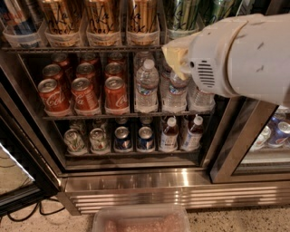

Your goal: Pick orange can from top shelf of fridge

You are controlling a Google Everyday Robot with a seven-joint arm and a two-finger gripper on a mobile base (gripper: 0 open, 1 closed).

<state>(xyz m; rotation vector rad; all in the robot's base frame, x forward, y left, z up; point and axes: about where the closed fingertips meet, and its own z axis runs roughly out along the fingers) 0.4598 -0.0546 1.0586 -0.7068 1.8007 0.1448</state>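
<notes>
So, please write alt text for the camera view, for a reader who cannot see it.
A white robot arm holds its pincer at the top shelf rail of a fridge, just right of three orange cans; red cans and water bottles stand below.

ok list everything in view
orange cans: three rows, golden-orange, top shelf
green cans: at least two, green, top shelf right
red cola cans: about nine, red, middle shelf left
water bottles: at least three, clear, middle shelf right
small cans: four in front, silver and blue, bottom shelf
dark bottles: two, white caps, bottom shelf right
plastic bin: one, clear, floor before fridge
gripper: one, yellowish, on white arm, at top shelf rail below green cans
</notes>
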